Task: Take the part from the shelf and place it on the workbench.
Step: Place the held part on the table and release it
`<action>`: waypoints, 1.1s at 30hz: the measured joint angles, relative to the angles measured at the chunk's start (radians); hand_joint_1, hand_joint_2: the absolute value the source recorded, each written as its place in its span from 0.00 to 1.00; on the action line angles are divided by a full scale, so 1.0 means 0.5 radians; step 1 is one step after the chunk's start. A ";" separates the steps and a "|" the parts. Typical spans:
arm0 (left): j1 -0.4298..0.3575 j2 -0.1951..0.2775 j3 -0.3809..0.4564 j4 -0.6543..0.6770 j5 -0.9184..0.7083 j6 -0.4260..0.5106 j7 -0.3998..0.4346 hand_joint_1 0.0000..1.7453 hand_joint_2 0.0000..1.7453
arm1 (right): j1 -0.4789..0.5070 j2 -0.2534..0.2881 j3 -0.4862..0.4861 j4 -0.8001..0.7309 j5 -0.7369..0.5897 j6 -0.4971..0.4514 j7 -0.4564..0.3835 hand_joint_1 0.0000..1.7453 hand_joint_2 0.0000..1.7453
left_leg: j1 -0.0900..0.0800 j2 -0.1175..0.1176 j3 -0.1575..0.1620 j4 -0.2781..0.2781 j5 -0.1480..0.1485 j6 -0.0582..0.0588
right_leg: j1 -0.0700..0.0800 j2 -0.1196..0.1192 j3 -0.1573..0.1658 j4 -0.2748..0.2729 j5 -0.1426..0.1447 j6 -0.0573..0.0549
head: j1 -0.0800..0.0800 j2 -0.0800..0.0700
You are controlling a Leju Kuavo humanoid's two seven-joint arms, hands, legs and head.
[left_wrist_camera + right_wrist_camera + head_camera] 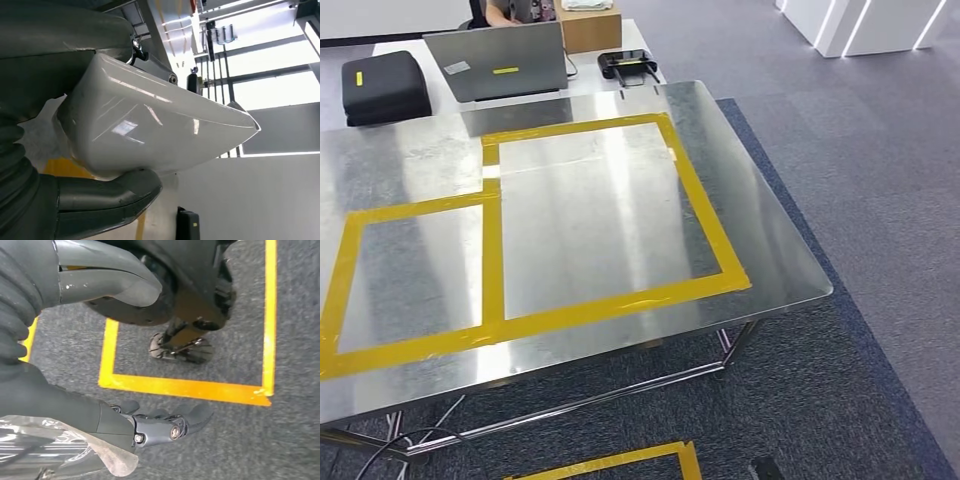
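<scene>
**Part in hand, table ahead: the carry is nearly over**

The left hand (68,150) grips the part (151,130), a glossy white moulded shell that tapers to a point. In the left wrist view the thick grey thumb (113,197) runs along one long edge of the shell and the hand's dark bulk covers the opposite edge, so the shell sits clamped between them. The part is off the shelf and not yet on the table.

In the head view the steel table (765,230) fills the left and centre of the frame, its top marked with yellow tape rectangles (697,200). Beyond it, at the upper left, lie a dark case (384,88) and a grey laptop (497,62), and a person (505,10) sits at the very top edge.

The right hand (158,427) hangs low over grey carpet (294,430), its dark fingers (188,417) stretched out, lying close together and holding nothing. A yellow tape outline on the floor (185,387) lies just beyond it in the right wrist view.

My judgement is that the pick is done and the step in hand is the delivery. The next move calls for raising the left arm out over the table, bringing the shell level above one of the taped rectangles, lowering it until it rests on the steel, and only then letting the fingers loosen. The shell is smooth and curved, so it may rock or slide if let go early.
</scene>
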 joint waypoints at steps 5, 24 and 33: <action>-0.148 0.163 0.104 0.302 -0.161 -0.032 0.173 0.99 1.00 | -0.064 -0.007 0.125 0.091 -0.102 0.027 -0.097 0.00 1.00 | -0.004 0.000 0.005 0.001 -0.005 0.010 | -0.003 -0.001 -0.001 -0.009 -0.001 0.032 | -0.001 0.000; -0.839 0.822 -0.306 1.116 -1.277 -0.739 0.997 0.00 1.00 | -0.287 -0.055 0.332 0.182 -0.035 0.090 0.100 0.00 0.00 | 0.002 0.000 0.003 -0.004 0.006 0.007 | 0.002 0.000 0.010 -0.004 0.003 0.037 | -0.001 0.000; -0.915 0.841 -0.495 1.152 -1.382 -0.694 1.006 0.00 0.00 | -0.284 -0.054 0.287 0.192 0.101 0.152 0.120 0.00 0.00 | 0.001 0.000 0.003 -0.004 0.005 0.007 | 0.002 0.000 0.009 -0.004 0.002 0.037 | -0.002 0.000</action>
